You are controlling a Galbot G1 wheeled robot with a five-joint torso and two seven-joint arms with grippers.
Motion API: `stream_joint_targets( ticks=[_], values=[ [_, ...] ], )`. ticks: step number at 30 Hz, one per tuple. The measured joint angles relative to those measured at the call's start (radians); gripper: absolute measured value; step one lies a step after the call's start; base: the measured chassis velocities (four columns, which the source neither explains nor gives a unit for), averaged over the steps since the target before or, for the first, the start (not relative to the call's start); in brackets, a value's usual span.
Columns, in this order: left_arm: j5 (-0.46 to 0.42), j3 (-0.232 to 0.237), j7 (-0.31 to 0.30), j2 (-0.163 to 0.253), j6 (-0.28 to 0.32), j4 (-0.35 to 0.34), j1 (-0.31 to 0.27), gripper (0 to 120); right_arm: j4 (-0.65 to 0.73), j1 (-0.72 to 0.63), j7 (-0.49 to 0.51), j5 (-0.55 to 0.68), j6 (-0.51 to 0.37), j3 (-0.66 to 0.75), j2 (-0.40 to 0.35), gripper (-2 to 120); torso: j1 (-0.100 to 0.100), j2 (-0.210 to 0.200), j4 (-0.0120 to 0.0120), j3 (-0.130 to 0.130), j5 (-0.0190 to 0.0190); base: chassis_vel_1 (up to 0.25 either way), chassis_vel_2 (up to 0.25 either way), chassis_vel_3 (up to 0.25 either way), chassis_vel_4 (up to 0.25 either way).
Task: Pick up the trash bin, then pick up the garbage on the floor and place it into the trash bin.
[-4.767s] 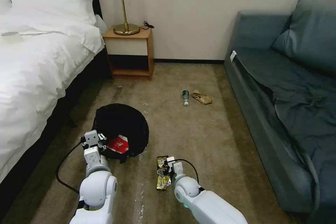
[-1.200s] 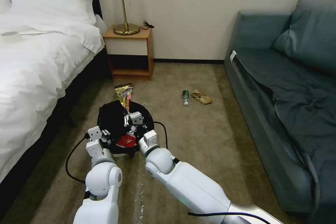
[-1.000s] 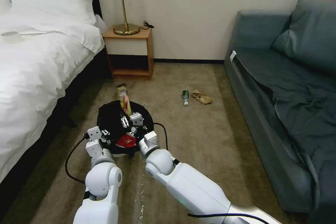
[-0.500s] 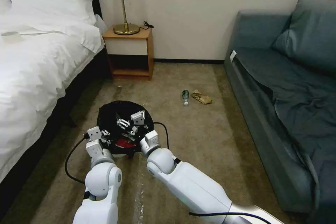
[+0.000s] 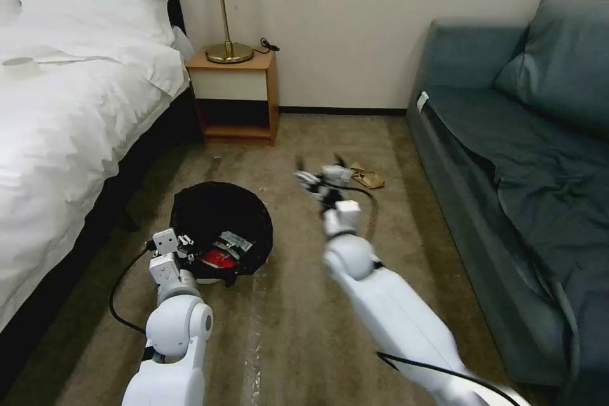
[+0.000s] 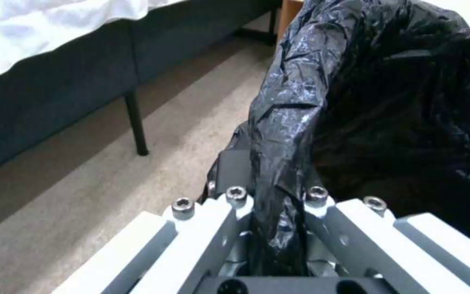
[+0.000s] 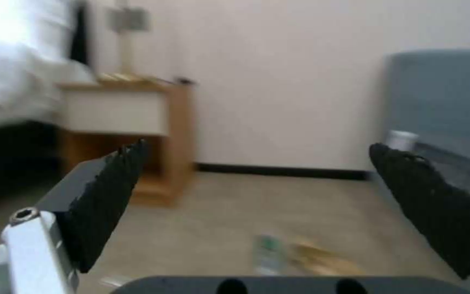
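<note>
Overhead, the round white plastic trash bin with its crinkly black liner (image 5: 221,228) sits on the carpet beside the bed, red-white and yellow-brown wrappers inside. Left gripper (image 5: 184,252) is at its rim; right gripper (image 5: 320,177) hovers near crumpled brown paper (image 5: 368,177).

Left wrist: jaws clamp the liner's folded edge (image 6: 278,163).

Right wrist: jaws wide apart, empty, above a small green-labelled clear bottle (image 7: 269,253).

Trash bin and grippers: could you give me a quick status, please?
Left gripper clamps trash bin rim. Right gripper open above bottle. Path clear.
</note>
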Motion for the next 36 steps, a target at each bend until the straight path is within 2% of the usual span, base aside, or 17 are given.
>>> stream_joint_targets(
  ticks=[3, 8, 13, 20, 36],
  values=[
    [0.000, 0.002, 0.005, 0.016, 0.004, 0.005, -0.013, 3, -0.004, -0.139, -0.041, -0.078, 0.069, 0.170, -0.018, 100, 0.000, 0.000, -0.0005, 0.000, -0.0001, 0.000, 0.000, 0.000, 0.000],
    [-0.006, 0.009, 0.010, 0.039, 0.006, 0.008, -0.016, 3, -0.001, -0.238, -0.064, -0.110, 0.132, 0.249, -0.019, 100, 0.000, 0.000, -0.0003, 0.000, -0.0003, 0.000, 0.000, 0.000, 0.000],
    [-0.007, 0.021, 0.013, 0.055, 0.006, 0.008, -0.013, 3, -0.003, -0.265, -0.068, -0.149, 0.168, 0.281, -0.010, 100, 0.000, 0.000, -0.0002, 0.000, -0.0004, 0.000, 0.000, 0.000, 0.000],
    [-0.007, 0.026, 0.014, 0.072, 0.007, 0.006, 0.000, 3, -0.002, -0.271, -0.079, -0.153, 0.171, 0.301, -0.003, 100, 0.000, 0.000, 0.0000, 0.000, -0.0006, 0.000, 0.000, 0.000, 0.000],
    [0.004, 0.024, 0.014, 0.071, 0.004, -0.001, 0.011, 3, -0.017, -0.266, -0.107, -0.135, 0.183, 0.313, 0.007, 100, 0.000, 0.000, 0.0000, 0.000, -0.0005, 0.000, 0.000, 0.000, 0.000]
  ],
)
